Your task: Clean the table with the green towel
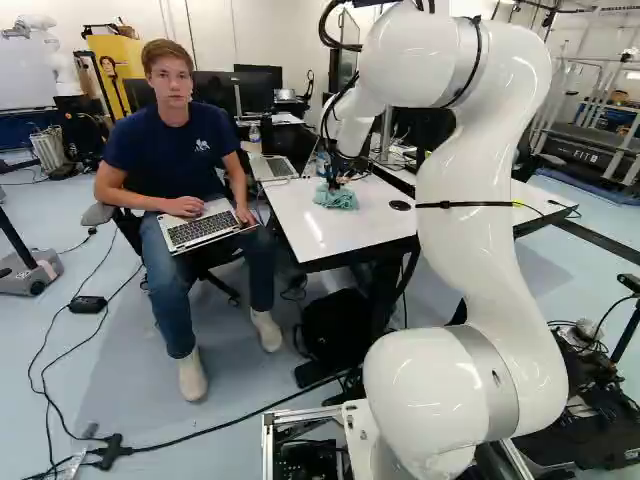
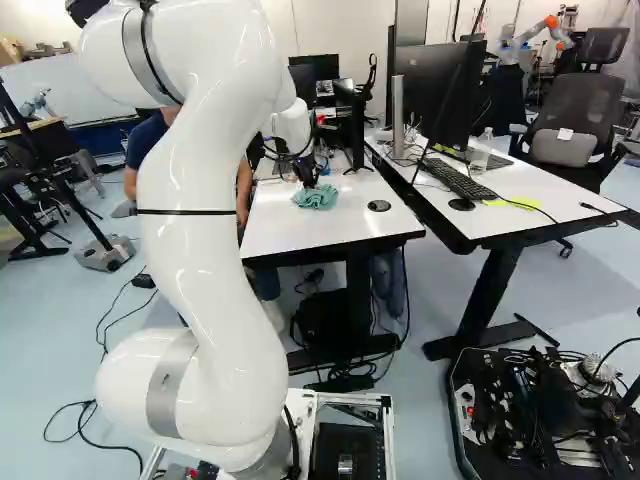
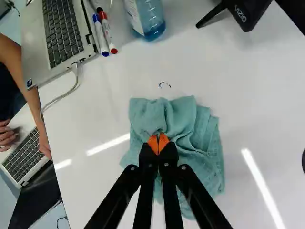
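1. Black gripper (image 1: 336, 184): its fingers stand close together, orange pads (image 3: 163, 142) pinching a fold of the green towel (image 3: 207, 138).
2. Crumpled, that towel lies on the white table (image 3: 257, 90), spreading around the fingertips.
3. Just ahead of it: a small dark mark (image 3: 165, 85).

White wall (image 2: 350, 22), pale blue floor (image 2: 425, 400), dark office chair (image 2: 577, 105) beside desk (image 2: 500, 224) bearing keyboard (image 2: 458, 178)
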You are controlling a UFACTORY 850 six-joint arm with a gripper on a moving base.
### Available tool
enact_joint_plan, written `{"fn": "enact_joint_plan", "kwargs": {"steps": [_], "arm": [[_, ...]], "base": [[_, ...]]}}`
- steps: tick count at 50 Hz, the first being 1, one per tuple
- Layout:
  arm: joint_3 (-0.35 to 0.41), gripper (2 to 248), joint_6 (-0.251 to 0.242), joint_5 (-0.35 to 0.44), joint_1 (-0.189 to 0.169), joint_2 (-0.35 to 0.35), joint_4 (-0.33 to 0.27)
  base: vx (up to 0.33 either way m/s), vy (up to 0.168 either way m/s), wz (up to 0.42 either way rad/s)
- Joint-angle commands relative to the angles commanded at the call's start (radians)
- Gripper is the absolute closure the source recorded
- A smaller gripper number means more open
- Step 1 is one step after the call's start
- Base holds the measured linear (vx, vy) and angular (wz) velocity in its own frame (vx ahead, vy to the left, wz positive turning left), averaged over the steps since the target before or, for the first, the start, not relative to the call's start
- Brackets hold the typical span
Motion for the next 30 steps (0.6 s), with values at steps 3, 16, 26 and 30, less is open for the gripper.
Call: {"fn": "enact_joint_plan", "kwargs": {"steps": [3,16,26,30], "arm": [[0.002,228,0.0,0.0,-0.008,0.001,0.0],[-0.018,228,0.0,0.0,-0.043,-0.014,0.0],[-0.071,228,0.0,0.0,-0.049,-0.052,0.0],[-0.093,228,0.0,0.0,-0.048,-0.068,0.0]], "base": [[0.0,0.0,0.0],[0.0,0.0,0.0],[0.0,0.0,0.0],[0.0,0.0,0.0]]}}
